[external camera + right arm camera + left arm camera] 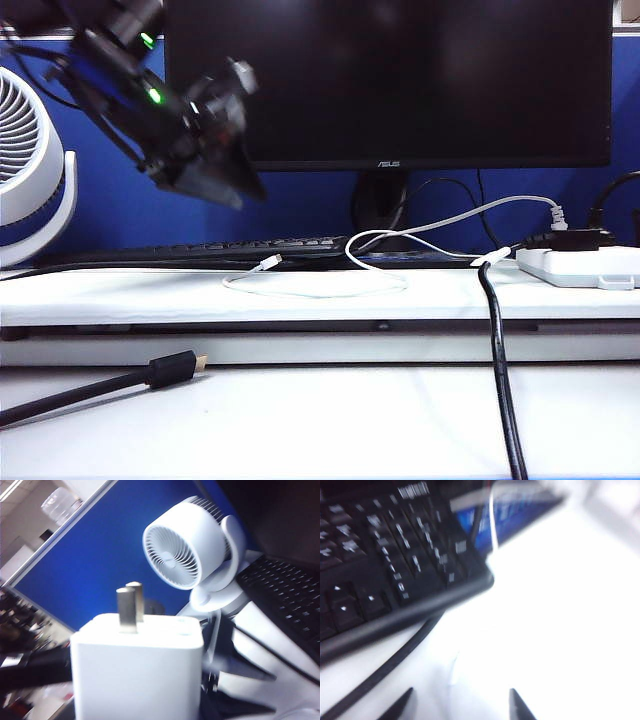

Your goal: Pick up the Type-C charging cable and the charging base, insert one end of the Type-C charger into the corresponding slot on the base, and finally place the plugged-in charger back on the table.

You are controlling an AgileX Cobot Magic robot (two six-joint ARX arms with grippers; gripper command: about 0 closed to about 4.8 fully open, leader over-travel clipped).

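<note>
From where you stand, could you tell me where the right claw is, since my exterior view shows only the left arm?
Observer: The right claw is outside your frame. Its wrist view shows it shut on the charging base.
Operator: Which way is the base turned?
Observer: Its two metal prongs point up and away from the wrist camera, and no port shows.
Operator: Is the left claw carrying the Type-C charging cable?
Observer: No. In its blurred wrist view the left claw stands open with nothing between its tips, over the table beside the keyboard.
</note>
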